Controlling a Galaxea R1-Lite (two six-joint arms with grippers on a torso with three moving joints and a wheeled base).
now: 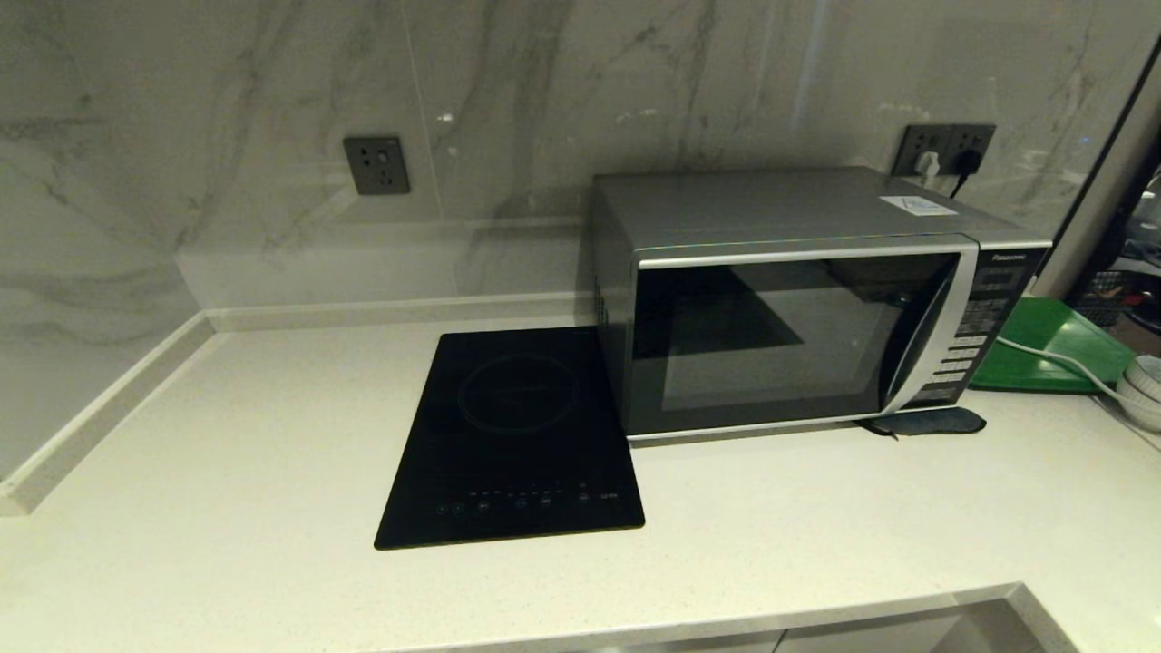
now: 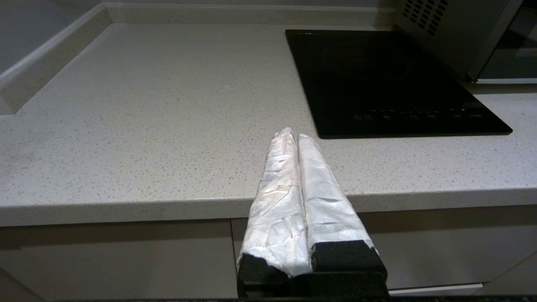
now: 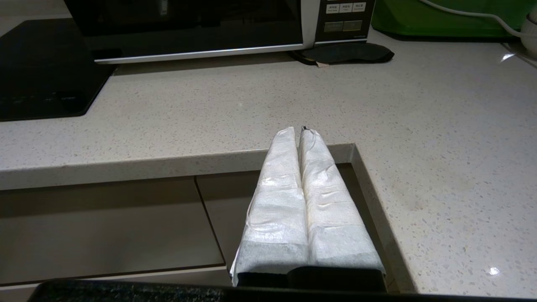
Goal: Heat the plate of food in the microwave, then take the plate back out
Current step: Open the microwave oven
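Note:
The microwave (image 1: 798, 317) stands on the counter at the right with its dark glass door closed; its lower front also shows in the right wrist view (image 3: 197, 29), and a corner shows in the left wrist view (image 2: 461, 33). The plate of food is out of view. My left gripper (image 2: 293, 133) is shut and empty, held low in front of the counter's edge, left of the cooktop. My right gripper (image 3: 298, 131) is also shut and empty, low at the counter's front edge before the microwave. Neither arm appears in the head view.
A flat black induction cooktop (image 1: 517, 435) lies left of the microwave. A dark cloth pad (image 1: 930, 422) sits at the microwave's front right corner. A green tray (image 1: 1052, 345), a white cable (image 1: 1052, 358) and white bowls (image 1: 1145, 385) are at the far right. Cabinet fronts (image 3: 105, 226) run below the counter.

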